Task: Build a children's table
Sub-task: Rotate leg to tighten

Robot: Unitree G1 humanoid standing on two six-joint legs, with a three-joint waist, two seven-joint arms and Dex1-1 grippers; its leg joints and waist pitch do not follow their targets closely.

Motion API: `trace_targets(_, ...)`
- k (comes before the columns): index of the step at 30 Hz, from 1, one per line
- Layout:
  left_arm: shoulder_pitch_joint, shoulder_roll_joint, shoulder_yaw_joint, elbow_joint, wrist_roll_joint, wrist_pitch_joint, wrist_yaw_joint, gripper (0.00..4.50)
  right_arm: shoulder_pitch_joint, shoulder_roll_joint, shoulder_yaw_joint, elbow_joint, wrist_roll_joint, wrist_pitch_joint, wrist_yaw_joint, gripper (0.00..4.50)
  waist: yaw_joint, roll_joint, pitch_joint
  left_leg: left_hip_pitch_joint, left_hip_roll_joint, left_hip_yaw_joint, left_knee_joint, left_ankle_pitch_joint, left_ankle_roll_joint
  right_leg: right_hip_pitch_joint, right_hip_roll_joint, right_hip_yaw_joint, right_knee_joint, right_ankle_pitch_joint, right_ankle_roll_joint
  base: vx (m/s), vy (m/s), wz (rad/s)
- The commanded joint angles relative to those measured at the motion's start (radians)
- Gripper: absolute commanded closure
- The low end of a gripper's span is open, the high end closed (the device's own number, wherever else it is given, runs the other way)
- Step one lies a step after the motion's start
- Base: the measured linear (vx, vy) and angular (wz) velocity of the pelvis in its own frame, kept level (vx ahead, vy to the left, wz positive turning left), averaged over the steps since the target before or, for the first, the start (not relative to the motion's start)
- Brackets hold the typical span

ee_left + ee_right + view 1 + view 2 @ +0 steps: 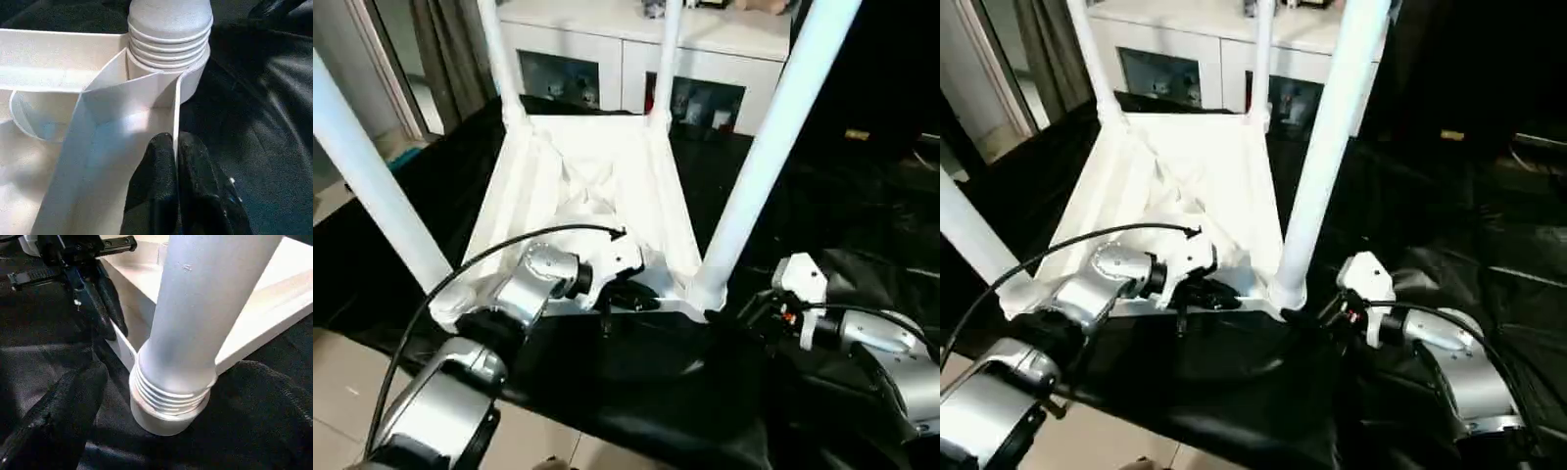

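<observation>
All four legs (773, 147) of the upturned table (597, 186) run past the frame's edges; items behind the cabinet (636, 59) glass stay indistinct.

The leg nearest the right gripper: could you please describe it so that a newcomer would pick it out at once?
Find the upturned white table top on the black cover. Four white legs rise from its corner sockets; this leg stands in the near corner on the robot's right. Unlike the others, it has the left gripper clamped on the rim beside it and the right gripper close to its threaded base.
</observation>
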Motion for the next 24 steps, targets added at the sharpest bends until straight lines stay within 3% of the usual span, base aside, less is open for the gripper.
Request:
trace_targets(1,0.004,0.019,-0.001,0.008,0.017,0.010,-0.015,4.46,-0.023,0.002,0.010,0.025,-0.029,-0.012,-0.017,0.00,0.003,-0.007,-0.057,0.005,0.056,-0.035,-0.069,-0.252,0.048,0.041,-0.099,0.053,-0.105,-0.362,-0.166,0.000,0.000,0.00)
trace_targets(3,0.013,0.021,-0.004,0.001,0.012,0.017,-0.036,4.46,-0.036,0.009,0.017,0.044,-0.041,-0.017,-0.026,0.00,0.000,-0.012,-0.059,0.001,0.055,-0.035,-0.069,-0.237,0.049,0.045,-0.099,0.053,-0.100,-0.327,-0.173,0.000,0.000,0.00)
trace_targets(4,0.017,0.022,-0.005,-0.002,0.012,0.014,-0.041,4.46,-0.046,0.015,0.021,0.056,-0.045,-0.018,-0.032,0.00,-0.003,-0.008,-0.061,0.001,0.055,-0.034,-0.067,-0.219,0.053,0.045,-0.098,0.053,-0.094,-0.280,-0.191,0.000,0.000,0.00)
trace_targets(9,0.022,0.023,-0.003,-0.012,0.009,0.016,-0.047,4.46,-0.071,0.039,0.023,0.087,-0.026,-0.016,-0.018,0.00,0.000,-0.010,-0.062,0.000,0.056,-0.031,-0.064,-0.196,0.067,0.047,-0.098,0.054,-0.090,-0.236,-0.206,0.000,0.000,0.00)
trace_targets(13,0.027,0.021,0.002,-0.019,0.008,0.019,-0.049,4.46,-0.087,0.064,0.018,0.099,0.004,-0.016,-0.002,0.00,0.000,-0.009,-0.061,0.002,0.059,-0.032,-0.067,-0.208,0.064,0.047,-0.098,0.053,-0.091,-0.251,-0.208,0.000,0.000,0.00)
trace_targets(24,0.032,0.024,0.007,-0.022,0.013,0.025,-0.047,4.50,-0.119,0.080,0.029,0.157,0.007,-0.018,0.038,0.90,0.001,-0.012,-0.059,0.001,0.058,-0.032,-0.068,-0.206,0.061,0.044,-0.100,0.054,-0.093,-0.295,-0.192,0.000,0.000,0.00)
